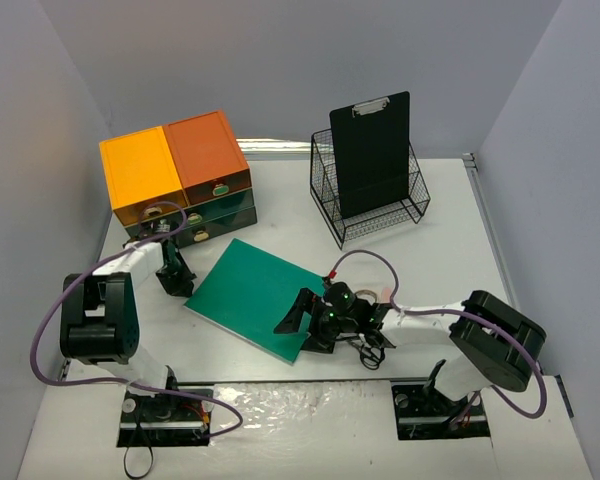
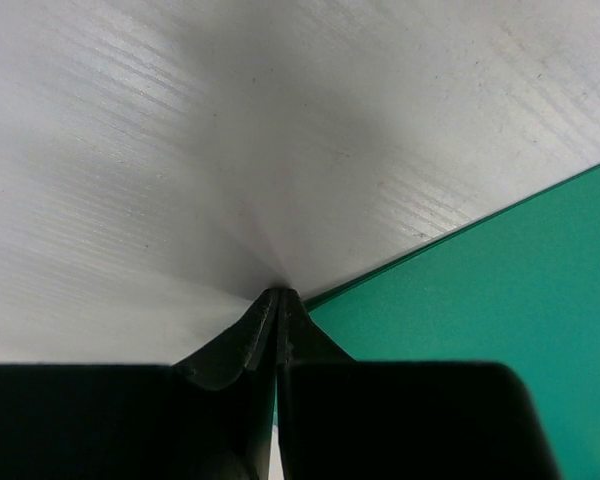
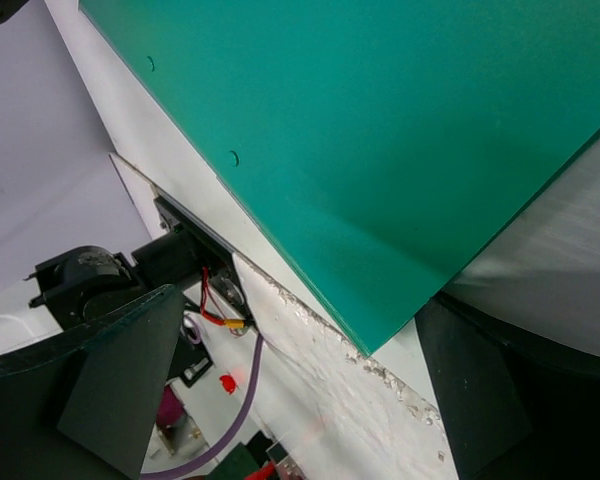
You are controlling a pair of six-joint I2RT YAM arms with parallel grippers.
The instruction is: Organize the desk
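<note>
The desk (image 1: 450, 250) is a white tabletop. A flat green board (image 1: 255, 297) lies on it at the middle, turned at an angle. My left gripper (image 1: 177, 280) is shut and empty, its tips (image 2: 278, 295) down on the desk (image 2: 180, 150) right beside the board's left edge (image 2: 480, 300). My right gripper (image 1: 305, 325) is open wide at the board's near right corner. In the right wrist view that corner (image 3: 365, 345) sits between the two fingers (image 3: 110, 380), apart from both, with the desk (image 3: 560, 260) showing beside it.
A dark drawer unit with a yellow and orange top (image 1: 175, 165) stands at the back left. A black wire rack (image 1: 405, 210) holding an upright black clipboard (image 1: 370, 150) stands at the back right. The arm bases and purple cables (image 1: 50, 330) line the near edge.
</note>
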